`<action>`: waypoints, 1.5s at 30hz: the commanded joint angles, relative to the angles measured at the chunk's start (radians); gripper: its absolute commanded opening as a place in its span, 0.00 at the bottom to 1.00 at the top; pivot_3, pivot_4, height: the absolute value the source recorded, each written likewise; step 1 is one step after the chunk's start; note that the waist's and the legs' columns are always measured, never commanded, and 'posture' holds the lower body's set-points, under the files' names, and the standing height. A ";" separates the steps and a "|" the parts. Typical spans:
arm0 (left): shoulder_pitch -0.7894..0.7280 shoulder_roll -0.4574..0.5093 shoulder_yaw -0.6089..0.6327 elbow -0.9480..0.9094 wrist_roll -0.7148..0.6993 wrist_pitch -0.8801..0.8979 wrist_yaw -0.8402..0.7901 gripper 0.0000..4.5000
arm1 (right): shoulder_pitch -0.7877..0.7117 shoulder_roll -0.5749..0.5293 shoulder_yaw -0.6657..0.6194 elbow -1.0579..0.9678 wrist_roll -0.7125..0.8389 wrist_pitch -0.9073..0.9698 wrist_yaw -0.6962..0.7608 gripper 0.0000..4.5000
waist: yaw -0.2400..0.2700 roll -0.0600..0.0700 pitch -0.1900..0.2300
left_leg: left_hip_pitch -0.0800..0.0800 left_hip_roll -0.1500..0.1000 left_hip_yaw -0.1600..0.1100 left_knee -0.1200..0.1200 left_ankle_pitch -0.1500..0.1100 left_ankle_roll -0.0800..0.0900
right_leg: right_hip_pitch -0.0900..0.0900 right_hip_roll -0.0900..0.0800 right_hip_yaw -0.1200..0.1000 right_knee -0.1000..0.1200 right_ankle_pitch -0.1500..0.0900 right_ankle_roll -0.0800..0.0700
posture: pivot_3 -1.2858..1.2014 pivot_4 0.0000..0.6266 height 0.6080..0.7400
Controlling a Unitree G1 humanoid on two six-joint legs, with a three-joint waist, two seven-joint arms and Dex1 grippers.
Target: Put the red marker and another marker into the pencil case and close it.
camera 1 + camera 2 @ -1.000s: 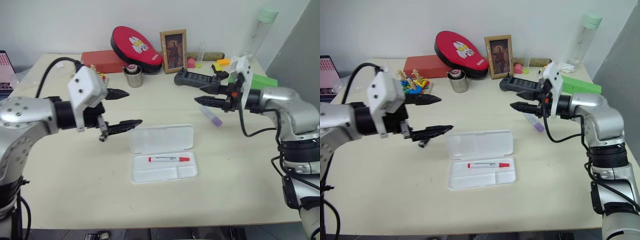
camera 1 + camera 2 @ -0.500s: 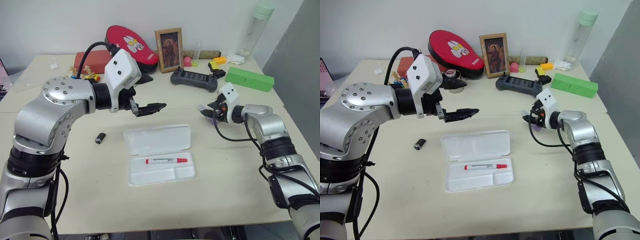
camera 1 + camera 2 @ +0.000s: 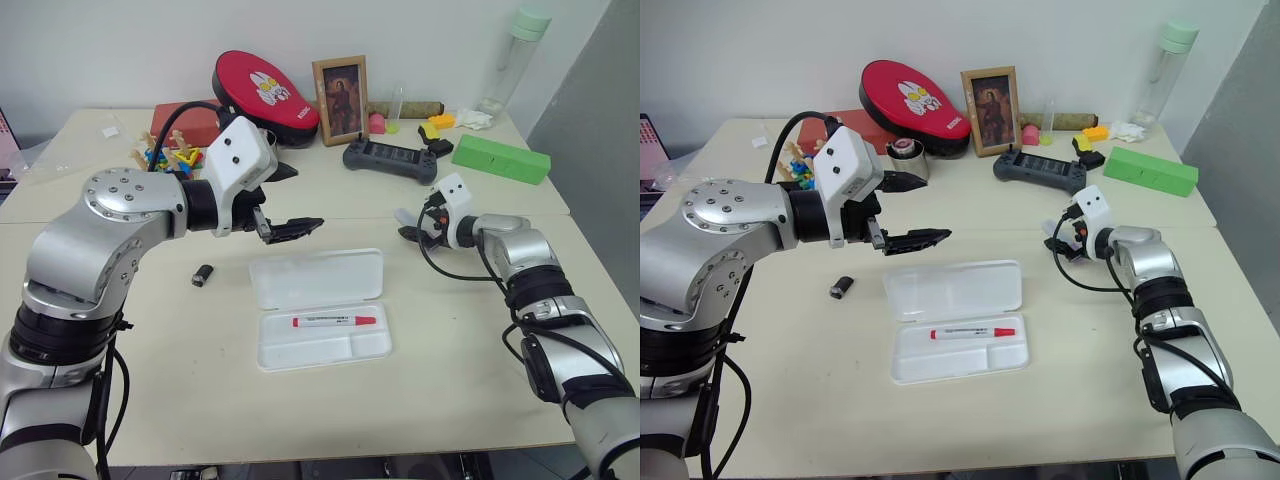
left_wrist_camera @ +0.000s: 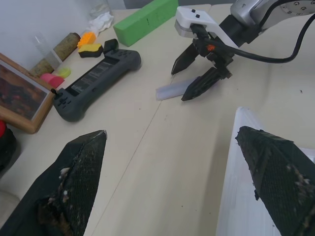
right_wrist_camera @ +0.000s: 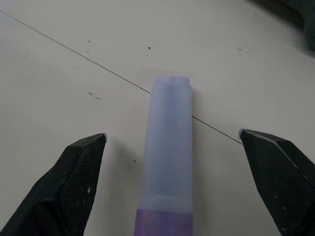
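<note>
A pale desk (image 3: 470, 330) against a white wall, clutter along its far edge. From the head cameras I see the pencil case (image 3: 320, 308) open near the middle, the red marker (image 3: 336, 321) lying crosswise in its tray. My right end effector (image 3: 412, 226) is down at the desk, right of the case. The left end effector (image 3: 290, 200) hovers open and empty over the case's far left. Left wrist: lilac marker (image 4: 172, 90) between the right jaws. Right wrist: jaws wide, straddling the marker, barrel running along my reach, untouched. I judge closing comes next.
</note>
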 commanded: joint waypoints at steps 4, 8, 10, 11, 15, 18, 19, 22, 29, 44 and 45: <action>0.000 0.011 0.056 -0.032 -0.001 -0.002 0.005 1.00 | -0.014 0.004 -0.009 0.033 -0.017 0.008 0.015 1.00 | 0.000 0.000 0.000 | 0.000 0.000 0.000 0.000 0.000 0.000 | 0.000 0.000 0.000 0.000 0.000 0.000 | 0.52 0.24 1.00; 0.001 0.010 0.060 -0.033 0.003 -0.004 0.006 1.00 | -0.004 0.005 0.000 0.051 -0.047 -0.022 -0.007 0.92 | 0.000 0.000 0.000 | 0.000 0.000 0.000 0.000 0.000 0.000 | 0.000 0.000 0.000 0.000 0.000 0.000 | 0.52 0.24 1.00; 0.001 0.008 0.061 -0.033 0.004 -0.003 0.008 1.00 | 0.001 0.004 0.001 0.045 -0.055 -0.035 -0.003 0.83 | 0.000 0.000 0.000 | 0.000 0.000 0.000 0.000 0.000 0.000 | 0.001 0.000 0.000 0.000 0.000 0.000 | 0.52 0.24 1.00; 0.001 0.007 0.061 -0.033 0.005 -0.004 0.008 1.00 | 0.003 0.003 0.002 0.041 -0.057 -0.043 0.001 0.79 | 0.000 0.000 0.000 | 0.000 0.000 0.000 0.000 0.000 0.000 | 0.001 0.000 0.000 0.000 0.000 0.000 | 0.52 0.24 1.00; 0.003 0.006 0.060 -0.031 0.006 -0.007 0.008 1.00 | 0.004 0.004 0.001 0.037 -0.060 -0.049 0.010 0.57 | 0.000 0.000 0.000 | 0.000 0.000 0.000 0.000 0.000 0.000 | 0.001 0.000 0.000 0.000 0.000 0.000 | 0.52 0.24 1.00; 0.002 0.004 0.061 -0.032 0.005 -0.005 0.009 1.00 | 0.009 0.002 0.000 0.026 -0.059 -0.048 0.020 0.44 | 0.000 0.000 0.000 | 0.000 0.000 0.000 0.000 0.000 0.000 | 0.001 0.000 0.000 0.000 0.000 0.000 | 0.52 0.24 1.00; 0.003 0.005 0.061 -0.032 0.005 -0.006 0.009 1.00 | 0.011 0.001 0.000 0.023 -0.060 -0.048 0.022 0.39 | 0.000 0.000 0.000 | 0.000 0.000 0.000 0.000 0.000 0.000 | 0.001 0.000 0.000 0.000 0.000 0.000 | 0.52 0.24 1.00; 0.003 0.004 0.060 -0.030 0.006 -0.010 0.008 1.00 | 0.015 -0.002 0.006 0.022 -0.075 -0.069 0.020 0.24 | 0.000 0.000 0.000 | 0.000 0.000 0.000 0.000 0.000 0.000 | 0.001 0.000 0.000 0.000 0.000 0.000 | 0.52 0.24 1.00; 0.009 0.004 0.062 -0.036 0.001 -0.009 0.005 1.00 | 0.029 -0.003 0.001 -0.011 -0.076 -0.073 0.045 0.25 | 0.000 0.000 0.000 | 0.000 0.000 0.000 0.000 0.000 0.000 | 0.001 0.000 0.000 0.000 0.000 0.000 | 0.52 0.24 1.00; 0.388 0.243 0.336 -0.195 -0.098 0.050 -0.152 1.00 | 0.092 -0.216 -0.031 -0.932 0.270 0.279 0.432 0.25 | -0.016 0.005 0.003 | 0.001 0.001 0.000 -0.002 0.000 0.000 | -0.001 0.000 0.000 0.001 0.000 0.000 | 0.52 0.24 1.00; 0.407 0.256 0.345 -0.194 -0.095 0.040 -0.162 1.00 | 0.105 -0.227 -0.026 -1.001 0.317 0.304 0.462 0.25 | -0.014 0.005 0.003 | 0.001 0.001 0.000 -0.002 0.000 0.000 | 0.000 0.000 0.000 0.001 0.000 -0.001 | 0.52 0.24 1.00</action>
